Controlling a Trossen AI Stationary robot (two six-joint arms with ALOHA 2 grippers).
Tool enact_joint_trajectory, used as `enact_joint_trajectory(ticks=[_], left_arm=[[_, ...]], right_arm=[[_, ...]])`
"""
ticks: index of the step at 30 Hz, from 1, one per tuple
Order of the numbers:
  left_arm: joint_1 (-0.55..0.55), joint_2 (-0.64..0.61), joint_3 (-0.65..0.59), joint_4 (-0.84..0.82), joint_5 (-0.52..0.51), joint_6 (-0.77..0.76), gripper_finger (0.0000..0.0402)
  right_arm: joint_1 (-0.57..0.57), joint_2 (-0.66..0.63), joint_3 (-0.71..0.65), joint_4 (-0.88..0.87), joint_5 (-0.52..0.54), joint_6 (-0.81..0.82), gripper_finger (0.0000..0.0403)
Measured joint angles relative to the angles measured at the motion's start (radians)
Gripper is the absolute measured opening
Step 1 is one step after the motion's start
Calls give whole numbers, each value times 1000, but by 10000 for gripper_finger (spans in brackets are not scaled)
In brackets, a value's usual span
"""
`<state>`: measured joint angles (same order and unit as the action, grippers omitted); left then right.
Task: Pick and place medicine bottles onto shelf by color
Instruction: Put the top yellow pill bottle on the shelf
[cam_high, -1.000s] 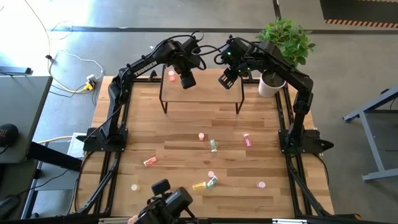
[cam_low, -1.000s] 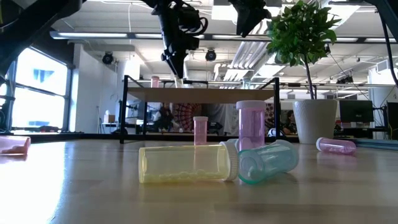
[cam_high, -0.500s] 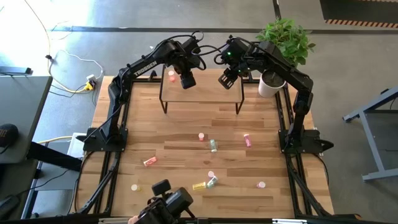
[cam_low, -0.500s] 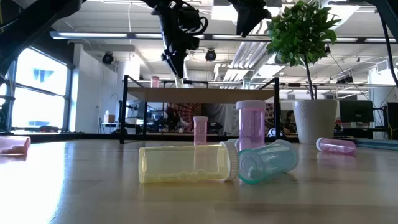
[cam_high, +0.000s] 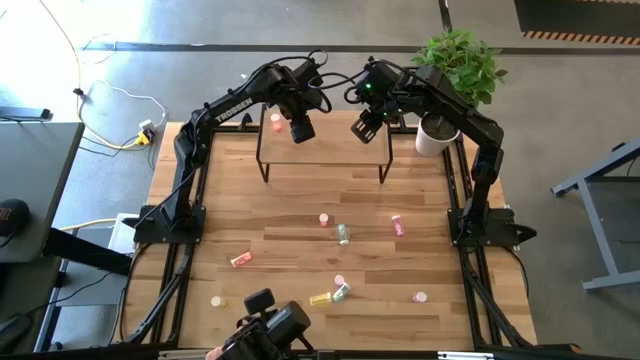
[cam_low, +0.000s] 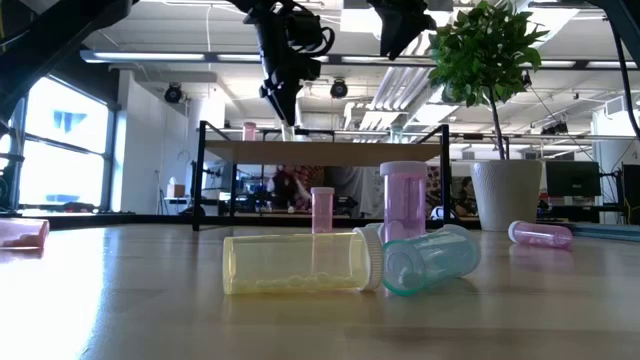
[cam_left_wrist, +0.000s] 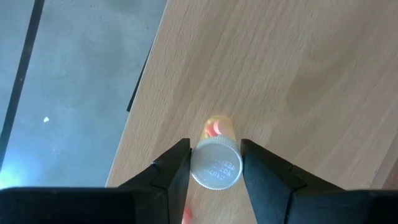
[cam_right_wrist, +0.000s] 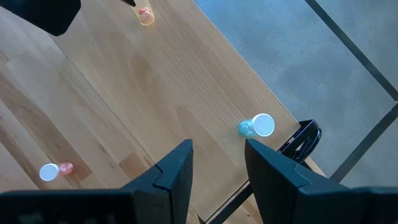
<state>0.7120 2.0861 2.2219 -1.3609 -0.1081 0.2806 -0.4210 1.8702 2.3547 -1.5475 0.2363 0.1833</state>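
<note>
- Setting a red-orange bottle (cam_left_wrist: 216, 158) upright on the shelf (cam_high: 330, 150) is the step in hand, judging by the left gripper (cam_high: 300, 130) poised over the board's left end.
- In the left wrist view the bottle's pale cap sits between the two fingers (cam_left_wrist: 174, 171), which flank it closely; whether they are pressing it or have just let go cannot be told.
- The bottle's base appears to rest on the shelf board, near its edge.
- The right gripper (cam_high: 364, 126) hangs above the shelf's right part with its fingers (cam_right_wrist: 176, 168) apart and nothing between them.
- A pale green bottle (cam_right_wrist: 256, 126) stands near the shelf's corner, seen from the right wrist camera, well apart from the red-orange one.
- Another pinkish bottle (cam_high: 276, 122) already stands at the shelf's far left.
- Several bottles remain on the counter (cam_high: 290, 210): a yellow bottle (cam_low: 298, 263) lying on its side, touching a pale green one (cam_low: 430, 262), with a pink bottle (cam_low: 402, 201) upright just behind them.
- Next, as I judge it, the left fingers should part fully and lift straight up so the cap is not dragged, then the arm goes back for a counter bottle.
- The task looks less than half done.
</note>
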Motion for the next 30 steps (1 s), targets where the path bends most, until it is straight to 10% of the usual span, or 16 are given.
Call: enact_joint_trajectory(ticks=[30], left_arm=[[-4, 0, 0, 24, 13, -13, 144]], right_arm=[[0, 0, 0, 0, 0, 0, 138]])
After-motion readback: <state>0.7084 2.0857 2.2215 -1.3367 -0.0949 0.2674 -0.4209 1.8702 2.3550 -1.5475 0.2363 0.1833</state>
